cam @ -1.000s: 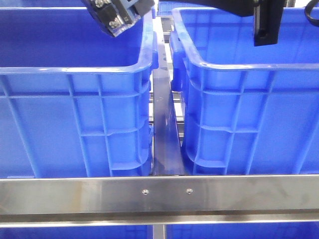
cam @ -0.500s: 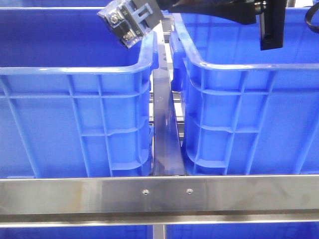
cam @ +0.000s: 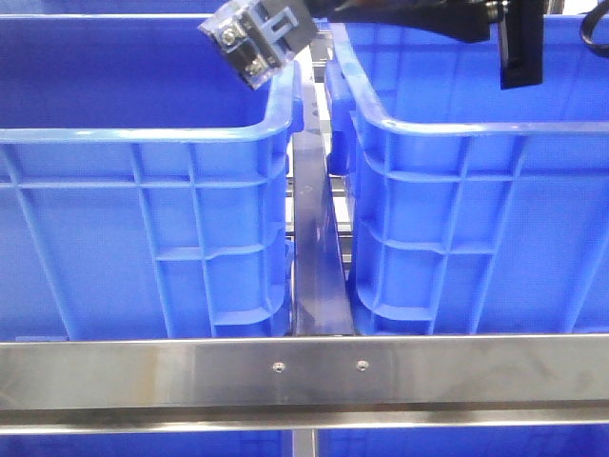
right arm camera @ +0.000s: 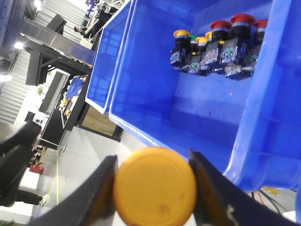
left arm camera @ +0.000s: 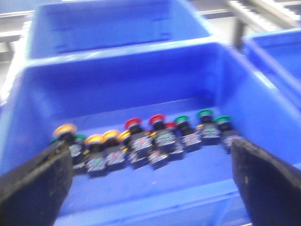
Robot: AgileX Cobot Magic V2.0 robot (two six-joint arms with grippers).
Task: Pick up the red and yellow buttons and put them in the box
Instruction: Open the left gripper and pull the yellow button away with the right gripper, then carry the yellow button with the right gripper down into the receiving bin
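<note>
— So where's the yellow button [right arm camera: 154, 186]?

— Clamped in the right claw [right arm camera: 153, 188], a finger pressed against each side of its round cap. From the front its grey terminal block [cam: 257, 43] shows, tilted, above the inner rim of the left crate [cam: 143, 190].

— And the other buttons?

— A row of push-buttons [left arm camera: 141, 143] lies on the floor of one blue crate — yellow caps at one end, red caps [left arm camera: 134, 123] in the middle, green at the other end. The left wrist view is blurred, so I'd not swear to the count.

— The left claw?

— Its fingers [left arm camera: 35, 186] stand wide apart over that row, holding nothing. The right crate [cam: 476, 209] sits beside the left one, with a metal rail [cam: 314, 257] between them.
</note>
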